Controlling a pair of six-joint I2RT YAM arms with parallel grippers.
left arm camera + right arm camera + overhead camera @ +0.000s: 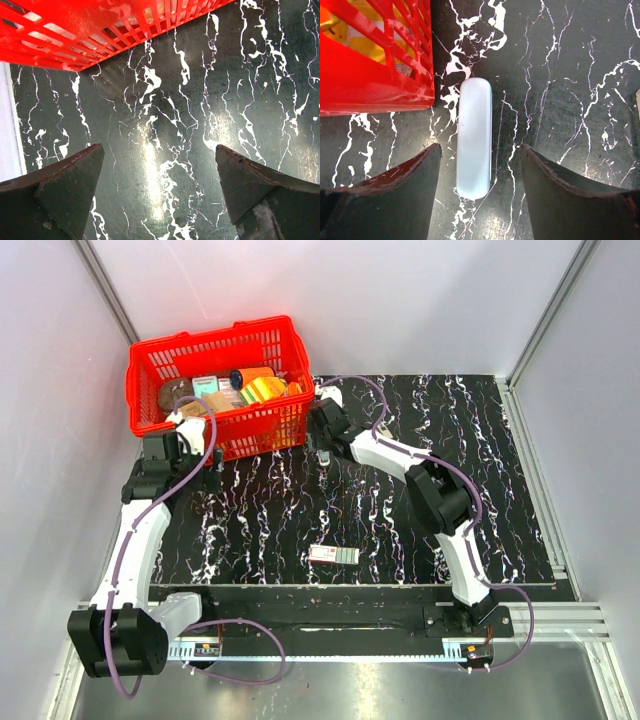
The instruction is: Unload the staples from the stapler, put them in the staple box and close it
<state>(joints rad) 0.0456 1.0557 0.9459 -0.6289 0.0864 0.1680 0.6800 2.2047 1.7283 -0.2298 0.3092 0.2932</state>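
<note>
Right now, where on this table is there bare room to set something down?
Free: far right of the black marbled table, beyond the right arm; the middle, between the red plastic basket and the flat white-and-red box. Crowded: the basket's corner, where the right gripper straddles the pale blue stapler.

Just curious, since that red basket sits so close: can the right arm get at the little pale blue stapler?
Probably yes. The stapler lies flat between the right arm's open jaws, with a gap on each side. The red basket stands beside it, apart.
</note>
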